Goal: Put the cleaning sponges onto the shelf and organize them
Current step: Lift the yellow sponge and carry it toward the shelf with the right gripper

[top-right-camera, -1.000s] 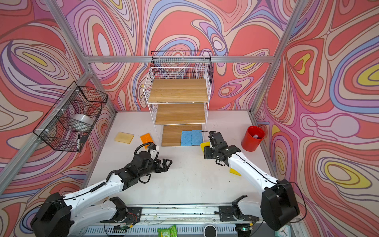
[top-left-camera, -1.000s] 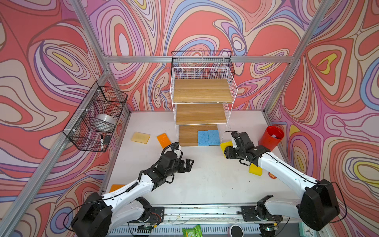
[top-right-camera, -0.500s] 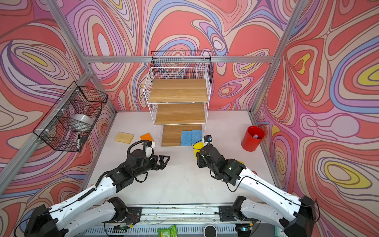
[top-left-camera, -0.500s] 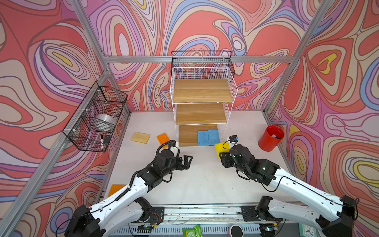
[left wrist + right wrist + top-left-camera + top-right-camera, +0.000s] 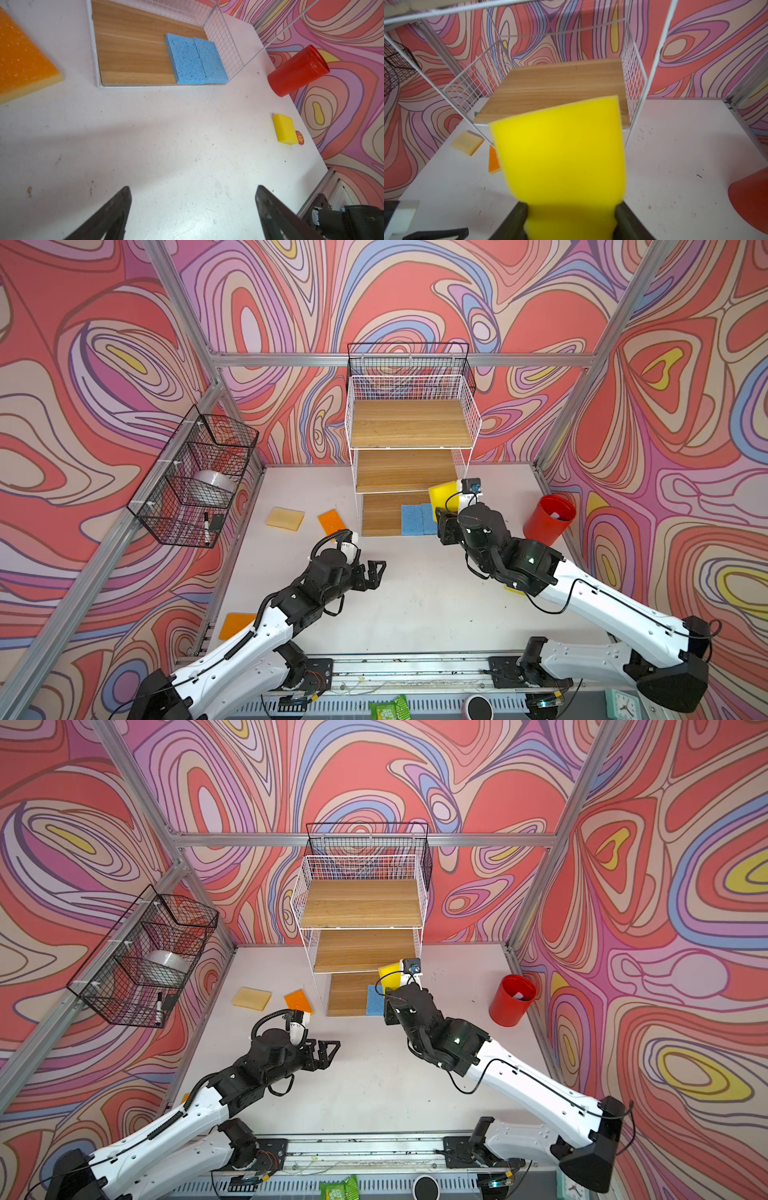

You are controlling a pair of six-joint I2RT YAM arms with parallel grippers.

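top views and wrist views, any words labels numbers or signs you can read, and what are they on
No text here can be read.
green packet: print too blurred to read.
small round red-orange disc: a tiny picture, any lettering too small.
clock: dial marks too small.

The left gripper [image 5: 193, 188] is being seen from behind, its two dark fingers [image 5: 112, 214] being held wide apart above the bare white table [image 5: 166, 135], with nothing being gripped between them. Beyond the gripper, the lowest wood board of the shelf [image 5: 128, 54] is being occupied by two light blue sponges [image 5: 185, 60], which are being shown flat, touching side by side, against the white wire-grid side [image 5: 224, 47]. An orange sponge [image 5: 20, 58] with a pale tan edge is being cut off by the frame. Near the patterned wall [image 5: 342, 104], a yellow sponge [image 5: 284, 128] is being touched by a round red-orange disc [image 5: 299, 137], and a red cup [image 5: 297, 70] is being shown beyond it, to the right of the shelf.
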